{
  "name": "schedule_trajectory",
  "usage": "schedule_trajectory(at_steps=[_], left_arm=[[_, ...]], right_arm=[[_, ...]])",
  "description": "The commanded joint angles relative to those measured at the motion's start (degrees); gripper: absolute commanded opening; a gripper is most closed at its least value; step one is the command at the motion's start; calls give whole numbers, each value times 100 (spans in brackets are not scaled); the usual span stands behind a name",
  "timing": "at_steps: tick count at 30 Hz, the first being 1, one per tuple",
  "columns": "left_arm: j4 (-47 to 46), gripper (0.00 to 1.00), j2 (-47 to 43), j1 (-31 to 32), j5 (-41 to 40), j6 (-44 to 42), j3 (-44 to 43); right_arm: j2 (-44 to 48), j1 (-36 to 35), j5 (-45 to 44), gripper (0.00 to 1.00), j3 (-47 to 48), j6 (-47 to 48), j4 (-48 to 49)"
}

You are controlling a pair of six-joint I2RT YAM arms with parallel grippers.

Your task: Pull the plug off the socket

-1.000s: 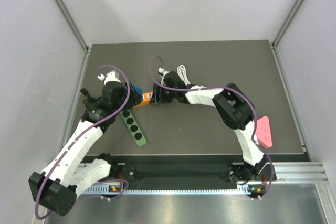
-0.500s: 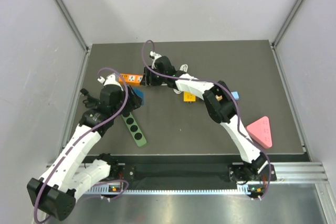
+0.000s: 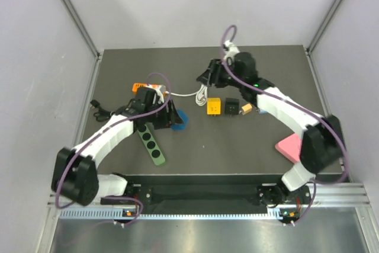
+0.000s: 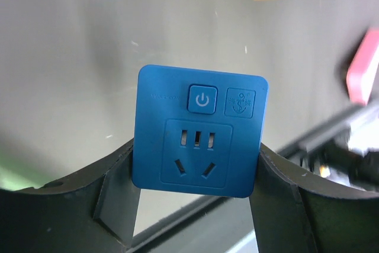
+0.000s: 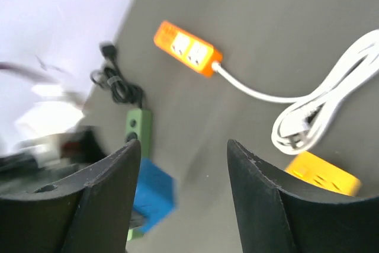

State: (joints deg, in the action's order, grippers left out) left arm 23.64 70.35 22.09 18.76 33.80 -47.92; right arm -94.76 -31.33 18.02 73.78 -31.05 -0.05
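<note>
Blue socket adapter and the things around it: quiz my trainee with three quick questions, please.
1. True or false: the left hand clamps the blue socket adapter.
2. The white cable runs out of a power strip of which colour? A green, B orange, C pink.
3. What does the right hand hold?
Key: 1 true. 2 B, the orange power strip. 3 nothing; it is open.
</note>
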Motion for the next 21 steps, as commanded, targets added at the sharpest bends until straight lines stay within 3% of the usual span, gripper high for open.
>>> schedule_trajectory(at_steps=[1,5,10,15,21], left_arm=[[-668,0,724,-29,1461,-295,-549],[-782,0,1699,-20,1920,-383,-946],[-1114,0,2298,-11,2524,-339,-1307],[-1037,0,2966,15,2782,-278,-1589],[-896,0,3353,103,2536,-374,-1860]], right_arm=[[905,214,-27,61,-574,125,295],[1617,469,-44,63,-1154,143,313],[2163,900,78,64,-1699,152,304],[2260,1050,184,64,-1937,160,348],[1831,1050,298,64,-1902,38,672]])
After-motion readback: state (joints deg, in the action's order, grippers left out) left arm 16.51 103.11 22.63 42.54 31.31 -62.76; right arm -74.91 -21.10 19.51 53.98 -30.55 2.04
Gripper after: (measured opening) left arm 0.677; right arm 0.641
